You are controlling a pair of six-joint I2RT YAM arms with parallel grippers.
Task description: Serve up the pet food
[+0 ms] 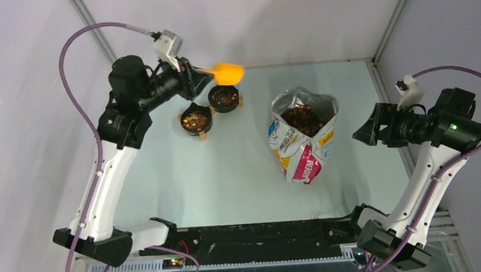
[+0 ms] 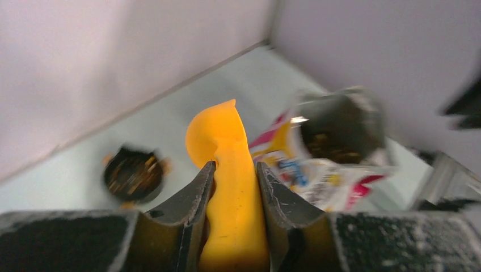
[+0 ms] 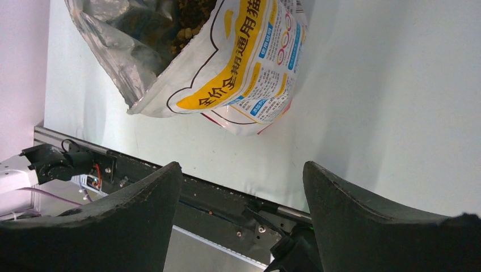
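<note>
The pet food [image 1: 302, 119], small brown and reddish-brown kibble pellets, lies in three places. A heap fills the open white, yellow and pink printed bag [image 1: 303, 160] standing mid-table, between the two arms. Smaller portions sit in two round black bowls [image 1: 194, 132] [image 1: 223, 110] just below the left gripper [image 1: 204, 71]. The pellets are loose heaps (no long axis that I can tell), and the bag's mouth gapes upward. The left arm reaches high toward the rear, its gripper clamped on the handle of an orange plastic scoop [image 1: 228, 71] that points right, above the farther bowl. The right gripper [image 1: 358, 134] hangs to the right of the bag, apart from it, fingers spread wide and holding nothing.
</note>
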